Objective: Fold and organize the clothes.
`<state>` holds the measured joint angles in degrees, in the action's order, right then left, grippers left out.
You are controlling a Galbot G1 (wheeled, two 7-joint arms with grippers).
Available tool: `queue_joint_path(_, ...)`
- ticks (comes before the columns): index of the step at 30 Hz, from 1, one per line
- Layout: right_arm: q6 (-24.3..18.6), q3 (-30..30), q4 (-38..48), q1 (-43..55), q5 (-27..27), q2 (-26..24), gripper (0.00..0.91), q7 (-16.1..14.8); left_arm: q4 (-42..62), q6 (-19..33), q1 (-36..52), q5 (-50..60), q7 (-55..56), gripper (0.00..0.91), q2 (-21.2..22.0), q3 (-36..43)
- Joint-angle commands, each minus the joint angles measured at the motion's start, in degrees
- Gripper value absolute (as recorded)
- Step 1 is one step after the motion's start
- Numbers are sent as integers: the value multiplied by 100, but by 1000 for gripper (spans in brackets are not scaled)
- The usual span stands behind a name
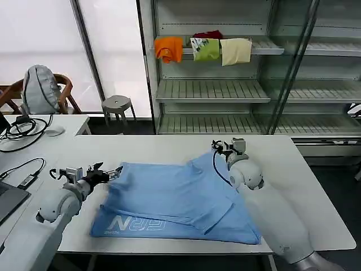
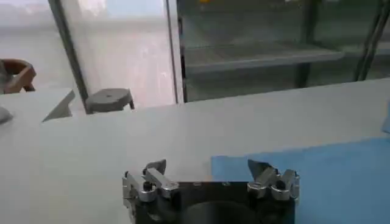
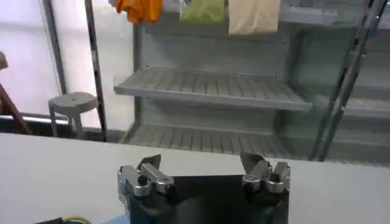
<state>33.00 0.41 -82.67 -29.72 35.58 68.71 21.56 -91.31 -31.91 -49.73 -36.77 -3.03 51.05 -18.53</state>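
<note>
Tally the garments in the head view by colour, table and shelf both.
Light blue T-shirt on the table: 1
Orange garment on the shelf: 1
Green garment: 1
Cream garment: 1
Dark red garment, behind the green one: 1
Total: 5

Bright window backlight, soft wrist views

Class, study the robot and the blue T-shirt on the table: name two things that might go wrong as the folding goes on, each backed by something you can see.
1. The T-shirt lies with its near hem at the table front edge; a pull toward the robot might drag it off.
2. The folded-over sleeve sits loosely rumpled in the middle; both grippers, left and right, are open at opposite edges, so uneven lifting could undo that fold.
</note>
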Motion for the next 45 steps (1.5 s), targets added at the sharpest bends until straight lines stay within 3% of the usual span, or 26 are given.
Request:
queue_joint_path(1,17,-150,490,169,46,58,907,-110,532,-31,502,-36,-116,907,42,364)
queue_joint_path(24,-392,126,756,-71,135,273,907,-638,1024,-39,920,183,-133,907,281,633)
queue_joint_path(35,-416,101,1009,46,98,406,907,-705,1201,-16,978,334,-180,907,350,666)
queue_joint_path(37,-404,92,1006,35,105,405,907,-705,1193,-25,968,365,-191,675,338,671)
queue_joint_path(38,-395,92,1011,29,110,408,907,-703,1192,-30,965,367,-196,343,332,673)
queue_joint_path(39,-373,100,1015,23,127,414,746,-702,1190,-32,962,370,-205,111,328,675)
queue_joint_path(40,-353,110,1019,17,153,419,282,-702,1187,-31,953,399,-224,40,327,677)
queue_joint_path(41,-253,128,1019,-4,182,440,0,-667,1181,-27,943,409,-231,10,329,677)
queue_joint_path(45,-218,170,1039,-91,216,505,0,-682,1151,-11,892,419,-264,10,342,678)
